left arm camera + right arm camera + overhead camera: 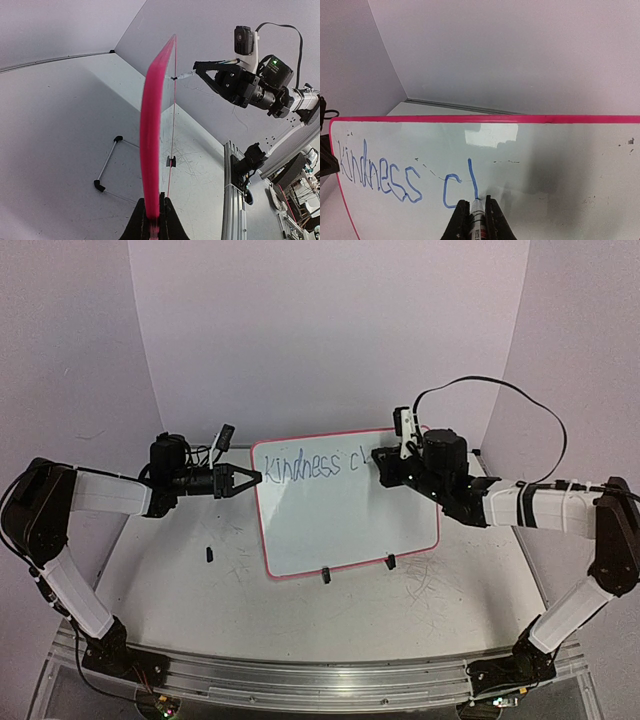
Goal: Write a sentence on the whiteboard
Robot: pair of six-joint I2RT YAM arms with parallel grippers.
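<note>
The whiteboard (340, 525) with its pink-red frame stands tilted up at the table's middle. My left gripper (250, 478) is shut on its left edge; the left wrist view shows the pink rim (151, 125) pinched between the jaws of the left gripper (156, 202). The sentence (385, 172) in blue reads "Kindness c" plus one upright stroke. My right gripper (476, 204) is shut on a marker (478, 220), whose tip touches the whiteboard (555, 165) at the foot of that stroke. From above, the right gripper (385, 468) is at the board's upper right.
Two black clip feet (325, 575) (391, 562) sit on the board's lower edge. A small black piece (209, 554) lies on the scuffed tabletop left of the board. A thin wire stand (107, 165) lies behind the board. An aluminium rail (300, 675) runs along the near edge.
</note>
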